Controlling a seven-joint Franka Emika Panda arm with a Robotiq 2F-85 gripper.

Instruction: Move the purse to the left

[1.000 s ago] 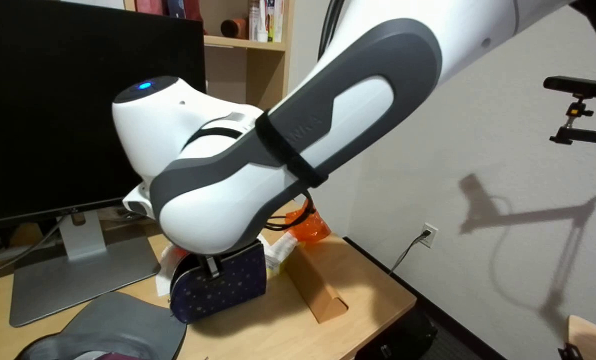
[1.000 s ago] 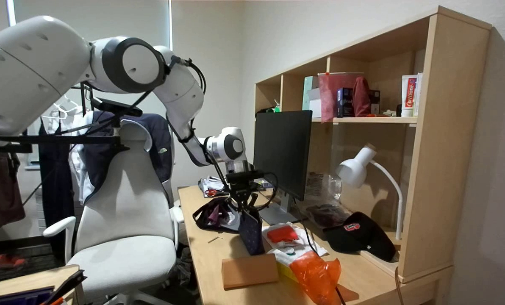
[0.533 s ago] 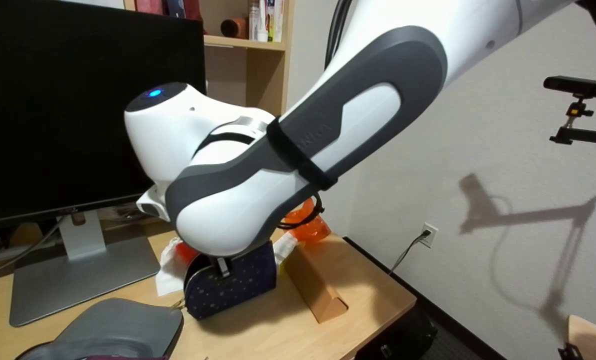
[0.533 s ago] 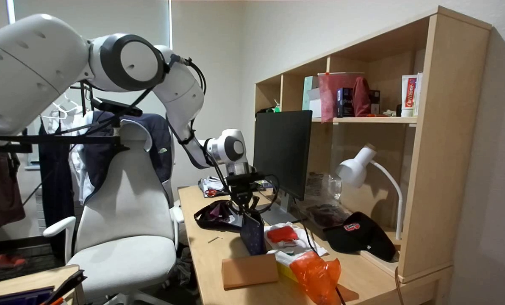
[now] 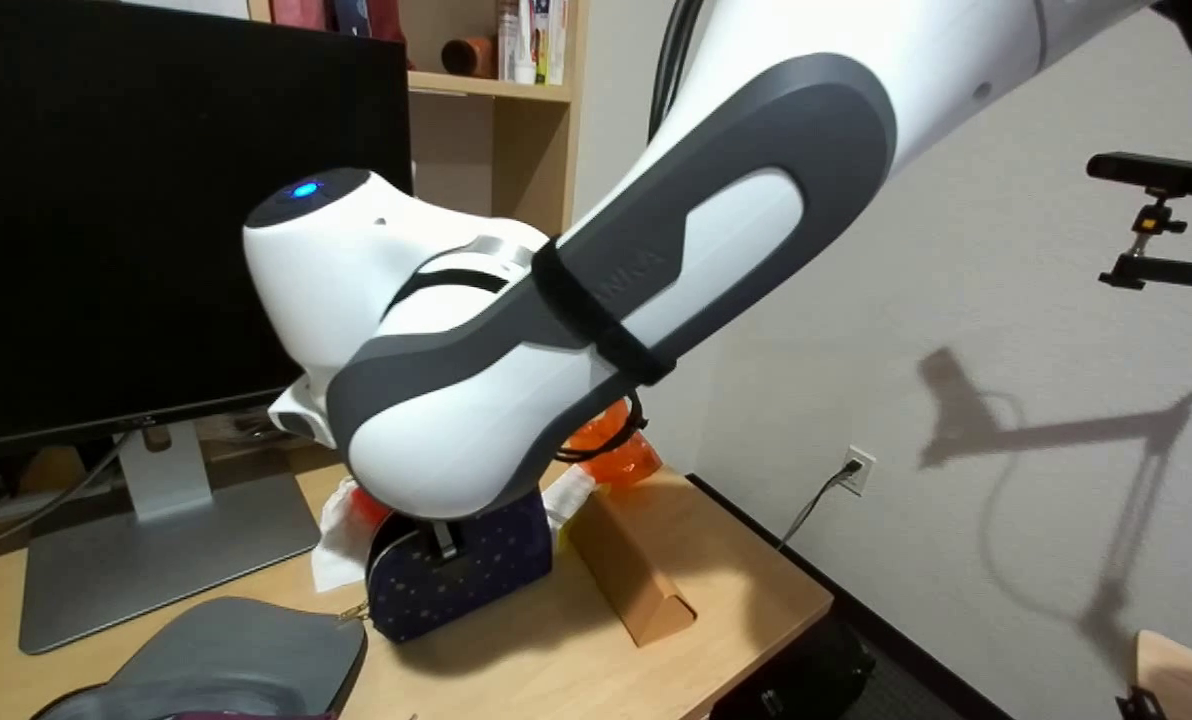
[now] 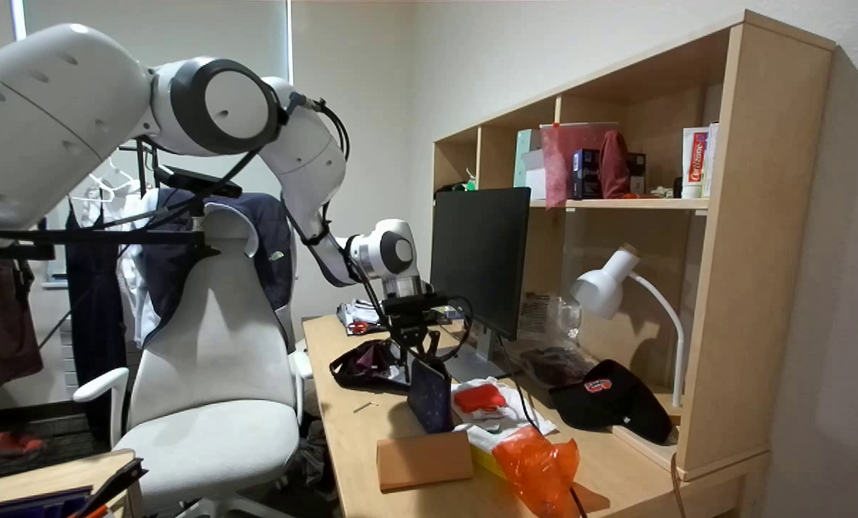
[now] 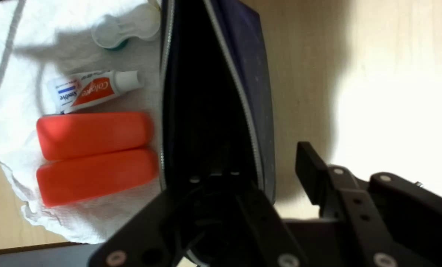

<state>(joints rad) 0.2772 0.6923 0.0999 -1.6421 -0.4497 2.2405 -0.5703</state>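
The purse [image 5: 466,585] is a dark navy pouch with small light spots, standing upright on the desk. It also shows in an exterior view [image 6: 429,399]. In the wrist view the purse [image 7: 247,48] is unzipped, its dark inside facing up between two light zipper edges. My gripper [image 7: 263,174] is open and straddles one purse wall. One finger is inside the purse mouth, hard to make out in the dark. The other finger [image 7: 310,174] is outside, apart from the wall. In an exterior view my gripper [image 6: 420,357] is at the purse's top; the arm partly hides the purse.
A brown wedge-shaped box [image 5: 636,575] stands beside the purse. Red cases [image 7: 95,135] and a toothpaste tube [image 7: 95,89] lie on a white cloth [image 7: 24,148] on the purse's other side. A grey flat item [image 5: 246,640] and the monitor [image 5: 176,250] are close by.
In an exterior view the purse and arm shifted right between one second and half a second ago. Since then the purse has stayed put and my gripper has opened, its outer finger now apart from the wall.
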